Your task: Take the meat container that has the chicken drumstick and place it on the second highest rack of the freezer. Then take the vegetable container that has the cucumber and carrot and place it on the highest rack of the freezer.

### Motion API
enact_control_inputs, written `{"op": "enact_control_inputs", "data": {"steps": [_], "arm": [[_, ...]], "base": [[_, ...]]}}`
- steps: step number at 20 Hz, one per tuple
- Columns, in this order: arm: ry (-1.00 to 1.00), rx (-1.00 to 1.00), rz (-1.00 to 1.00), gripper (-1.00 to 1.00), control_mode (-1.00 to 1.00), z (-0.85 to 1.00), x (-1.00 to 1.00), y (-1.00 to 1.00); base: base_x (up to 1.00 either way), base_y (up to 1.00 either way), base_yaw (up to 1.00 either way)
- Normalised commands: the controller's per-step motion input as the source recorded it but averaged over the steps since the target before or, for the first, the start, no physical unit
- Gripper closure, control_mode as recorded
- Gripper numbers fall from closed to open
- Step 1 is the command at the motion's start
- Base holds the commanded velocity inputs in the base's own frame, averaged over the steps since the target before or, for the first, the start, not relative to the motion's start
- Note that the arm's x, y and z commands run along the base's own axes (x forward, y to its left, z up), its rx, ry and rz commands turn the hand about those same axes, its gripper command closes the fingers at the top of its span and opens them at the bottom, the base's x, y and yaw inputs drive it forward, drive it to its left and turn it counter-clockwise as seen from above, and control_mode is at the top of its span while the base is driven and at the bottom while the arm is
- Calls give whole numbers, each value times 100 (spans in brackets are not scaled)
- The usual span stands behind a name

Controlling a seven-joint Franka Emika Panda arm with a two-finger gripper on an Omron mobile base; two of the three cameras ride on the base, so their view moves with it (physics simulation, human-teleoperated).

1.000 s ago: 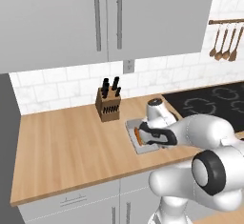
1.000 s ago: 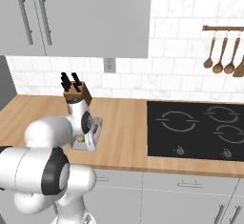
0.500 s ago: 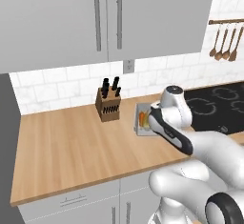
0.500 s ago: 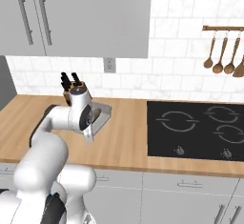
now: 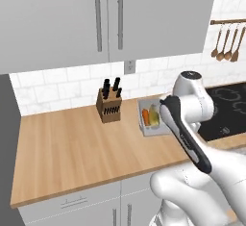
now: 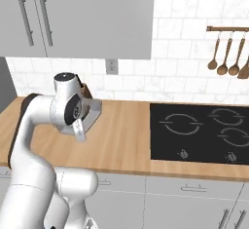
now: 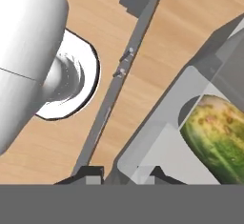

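The vegetable container (image 5: 153,119), a grey open box holding an orange carrot (image 5: 145,116) and a green cucumber (image 5: 154,115), hangs tilted above the wooden counter (image 5: 72,148), to the right of the knife block. In the right base view the vegetable container (image 6: 91,112) shows beside my white wrist. My gripper (image 7: 125,174) is shut on the wall of the vegetable container (image 7: 157,142), and the cucumber (image 7: 217,137) lies inside at the right. The meat container and the freezer's racks are out of view.
A knife block (image 5: 109,106) stands by the tiled wall. The black cooktop (image 6: 199,133) lies to the right, with wooden spoons (image 6: 226,57) hanging above it. Grey upper cabinets (image 5: 110,18) overhang the counter. A dark tall panel (image 5: 5,148) borders the counter's left end.
My gripper closed on the vegetable container and lifted it off the counter, up and away from the wall. The arm's elbow swung up with it.
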Motion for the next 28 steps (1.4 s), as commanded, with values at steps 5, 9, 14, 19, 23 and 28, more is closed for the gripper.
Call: {"op": "enact_control_inputs", "data": {"steps": [5,9,14,19,23,28], "arm": [[-23,1,34,100,-100,49,-100,0],[-24,5,31,100,-100,44,-100,-2],[-3,1,7,100,-100,8,-68,-16],[5,0,0,100,-100,-26,-10,-2],[0,0,0,100,-100,-22,-1,0],[0,0,0,100,100,-11,-12,0]], "base": [[0,0,0],[0,0,0],[0,0,0],[0,0,0],[0,0,0],[-29,0,5]]}}
